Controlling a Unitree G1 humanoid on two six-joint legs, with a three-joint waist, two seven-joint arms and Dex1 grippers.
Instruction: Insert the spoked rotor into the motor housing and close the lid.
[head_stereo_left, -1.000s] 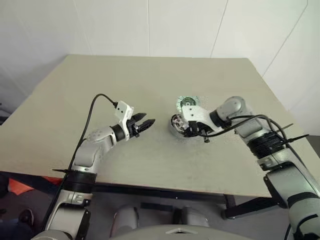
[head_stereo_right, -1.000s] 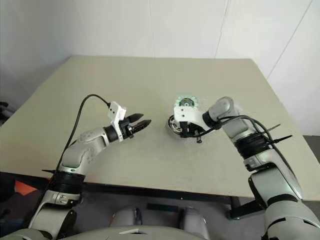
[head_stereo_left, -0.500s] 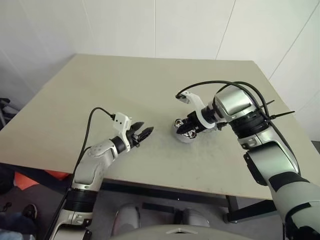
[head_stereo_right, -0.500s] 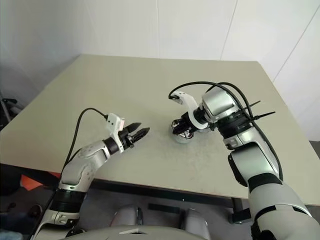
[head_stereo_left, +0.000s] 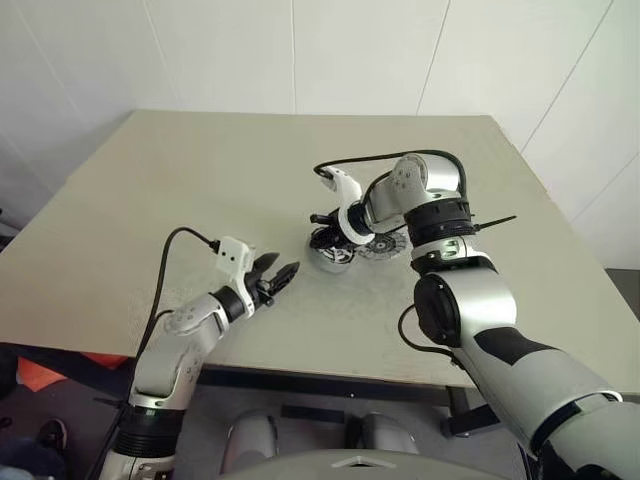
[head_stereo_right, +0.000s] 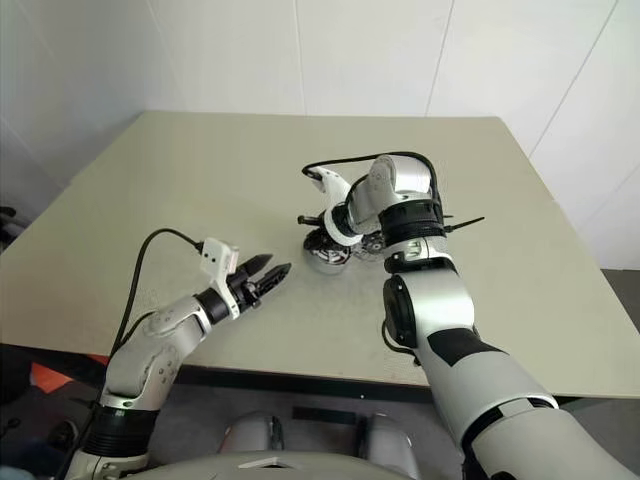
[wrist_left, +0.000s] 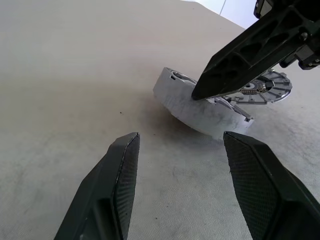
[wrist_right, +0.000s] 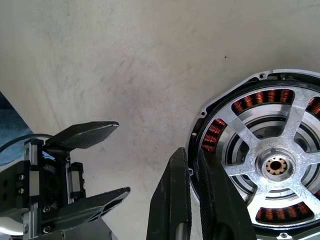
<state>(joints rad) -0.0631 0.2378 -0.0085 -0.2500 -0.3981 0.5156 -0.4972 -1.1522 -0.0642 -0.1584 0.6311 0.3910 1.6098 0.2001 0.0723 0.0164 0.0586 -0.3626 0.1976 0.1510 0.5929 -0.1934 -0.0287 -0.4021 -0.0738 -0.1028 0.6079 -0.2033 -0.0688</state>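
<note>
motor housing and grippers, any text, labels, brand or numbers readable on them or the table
No readable text in any view.
Motor housing: bare metal spokes and copper windings, no marking legible.
Left gripper: a small pale mark on its black body, too small to read.
Right gripper: plain black fingers, no lettering.
Table: unmarked.

The housing (wrist_right: 272, 165) is cut off by the right wrist view's edge. In the head views the right end effector (head_stereo_left: 330, 235) covers part of it, and the disc (head_stereo_left: 385, 247) behind is half hidden.
</note>
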